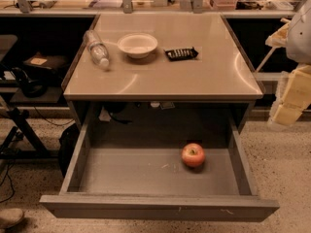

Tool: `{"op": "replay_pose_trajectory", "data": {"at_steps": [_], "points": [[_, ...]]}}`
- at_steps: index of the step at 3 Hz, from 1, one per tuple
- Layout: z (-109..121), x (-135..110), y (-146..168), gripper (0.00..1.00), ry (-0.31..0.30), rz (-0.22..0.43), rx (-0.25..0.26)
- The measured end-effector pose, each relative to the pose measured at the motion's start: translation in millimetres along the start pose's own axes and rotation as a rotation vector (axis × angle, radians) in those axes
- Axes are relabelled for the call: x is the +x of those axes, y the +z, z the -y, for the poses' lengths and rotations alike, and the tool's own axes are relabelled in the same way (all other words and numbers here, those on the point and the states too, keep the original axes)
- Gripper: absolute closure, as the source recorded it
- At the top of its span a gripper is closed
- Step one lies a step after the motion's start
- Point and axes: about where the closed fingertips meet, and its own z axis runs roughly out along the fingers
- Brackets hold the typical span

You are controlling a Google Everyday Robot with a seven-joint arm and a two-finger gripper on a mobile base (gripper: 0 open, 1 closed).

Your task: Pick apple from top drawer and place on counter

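The apple (193, 155), small, red with yellowish patches, lies on the grey floor of the top drawer (146, 176), right of its middle. The drawer is pulled fully out below the counter (194, 72), a glossy beige tabletop. My gripper (287, 111) hangs at the right edge of the view, pale yellowish, to the right of the counter's front corner and well above and right of the apple. It holds nothing that I can see.
On the counter stand a white bowl (137, 44), a plastic water bottle (97, 48) lying on its side at the left, and a black snack packet (181, 54). Dark shelves and cables flank the counter. The floor is speckled.
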Motion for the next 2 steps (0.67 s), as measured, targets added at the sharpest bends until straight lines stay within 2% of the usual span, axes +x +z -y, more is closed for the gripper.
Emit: {"op": "replay_pose_trajectory", "data": {"at_steps": [1,2], "points": [[0,0,0,0.00,0.000,0.000,0.000],[-15,-8,27,0.00,-0.011,0.038,-0.046]]}}
